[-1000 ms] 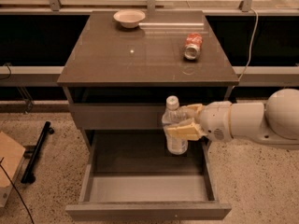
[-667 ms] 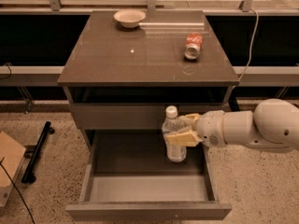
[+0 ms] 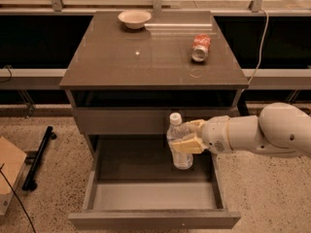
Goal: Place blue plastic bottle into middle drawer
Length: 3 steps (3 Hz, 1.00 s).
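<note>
Well: middle drawer (image 3: 154, 220) stood pulled out wide under cabinet (image 3: 146, 57). Arm (image 3: 272, 132) reached in from the side w/ gripper (image 3: 186, 136) over drawer's back half, jaws clamped on blue plastic bottle (image 3: 175, 130) at mid-body. Bottle hung upright, long axis vertical, cap up, base pointing down toward drawer floor, betw. side walls. Base touching floor? Couldn't tell.

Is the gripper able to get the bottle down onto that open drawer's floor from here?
Probably yes: the gripper, shut on the blue plastic bottle, is right above the open middle drawer, with nothing seen between them.
</note>
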Each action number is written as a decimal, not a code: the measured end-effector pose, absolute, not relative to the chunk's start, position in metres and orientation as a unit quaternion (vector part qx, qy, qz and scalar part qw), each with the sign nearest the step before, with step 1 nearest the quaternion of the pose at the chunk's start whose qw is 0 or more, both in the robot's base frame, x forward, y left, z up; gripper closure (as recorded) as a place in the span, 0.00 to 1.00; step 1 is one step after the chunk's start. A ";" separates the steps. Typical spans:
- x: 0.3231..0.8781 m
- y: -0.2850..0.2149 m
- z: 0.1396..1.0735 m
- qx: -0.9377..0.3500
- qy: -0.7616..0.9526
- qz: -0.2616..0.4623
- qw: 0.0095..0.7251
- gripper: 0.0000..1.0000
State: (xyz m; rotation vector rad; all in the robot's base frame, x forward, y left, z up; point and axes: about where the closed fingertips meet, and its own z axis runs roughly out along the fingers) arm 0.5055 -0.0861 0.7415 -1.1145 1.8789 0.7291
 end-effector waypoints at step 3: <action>0.512 -0.084 0.654 -0.432 0.744 0.311 0.404 1.00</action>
